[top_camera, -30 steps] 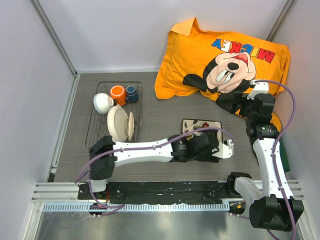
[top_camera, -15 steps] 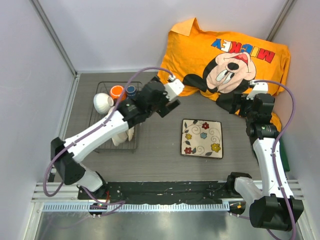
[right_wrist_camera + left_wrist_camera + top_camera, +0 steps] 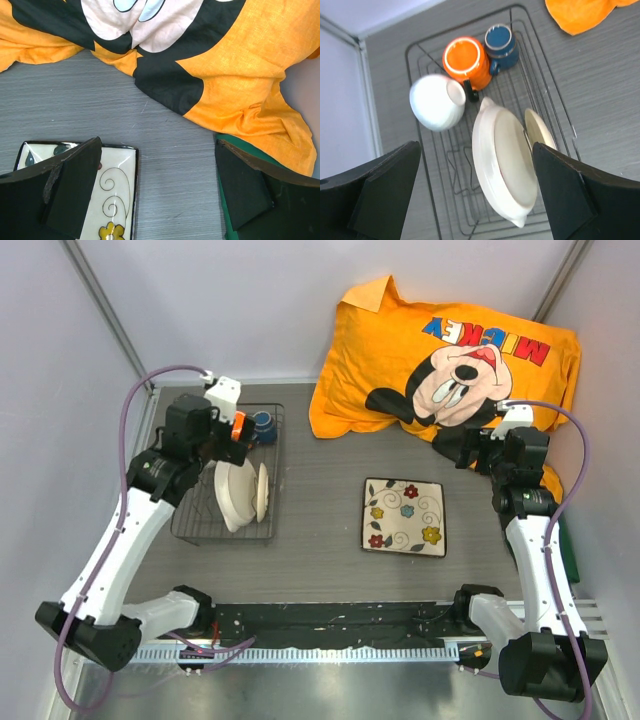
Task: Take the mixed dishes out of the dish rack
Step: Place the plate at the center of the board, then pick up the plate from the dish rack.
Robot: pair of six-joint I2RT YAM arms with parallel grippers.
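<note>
One open, empty left hand (image 3: 475, 150) above the cream bowl (image 3: 507, 170) in the dish rack (image 3: 452, 200).

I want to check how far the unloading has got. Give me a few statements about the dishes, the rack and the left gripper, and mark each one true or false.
1. The square white flowered plate lies flat on the grey table, outside the dark wire dish rack. True.
2. The orange mug stands on the table beside that plate. False: the orange mug is in the rack, next to the small dark-blue cup.
3. The left gripper is shut on the small white bowl. False: the left gripper is open above the rack, and the small white bowl sits in the rack, not gripped.
4. The large cream round bowl is propped on its edge in the rack. True.
</note>
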